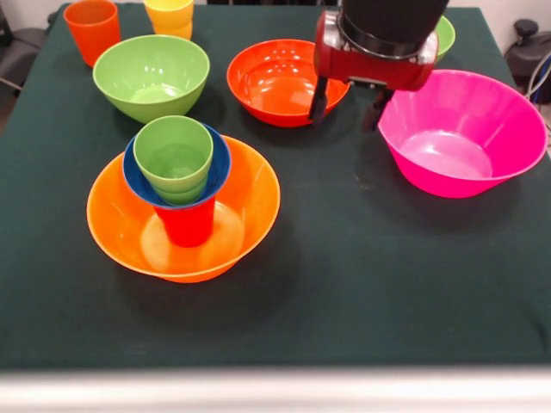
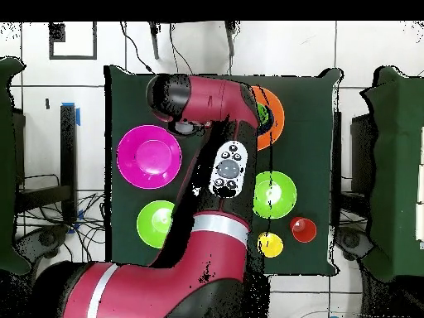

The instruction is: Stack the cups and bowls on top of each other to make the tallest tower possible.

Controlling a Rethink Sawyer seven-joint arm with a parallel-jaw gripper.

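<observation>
Claw (image 1: 346,104) hangs open and empty between red-orange bowl (image 1: 274,80) and pink bowl (image 1: 462,129), so I judge I must pick one next for the tower (image 1: 179,185)

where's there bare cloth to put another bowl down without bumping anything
The widest bare cloth is the table's front strip, right of the large orange bowl and below the pink bowl. The back is crowded: green bowl, red-orange bowl, cups, and the open gripper hanging there.
</observation>
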